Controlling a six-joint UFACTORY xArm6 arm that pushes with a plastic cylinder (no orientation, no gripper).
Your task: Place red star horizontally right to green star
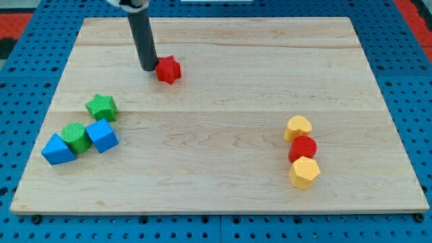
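Note:
The red star (168,69) lies on the wooden board in the upper left part of the view. My tip (148,69) stands just left of the red star, touching or nearly touching it. The green star (101,106) lies lower and further left, near the board's left side. The red star is up and to the right of the green star, about a hand's width away.
A green cylinder (75,136), a blue cube (102,136) and a blue triangular block (58,150) cluster just below the green star. At the lower right stand a yellow heart (298,127), a red cylinder (303,148) and a yellow hexagon (304,173). The wooden board (223,40) sits on a blue pegboard.

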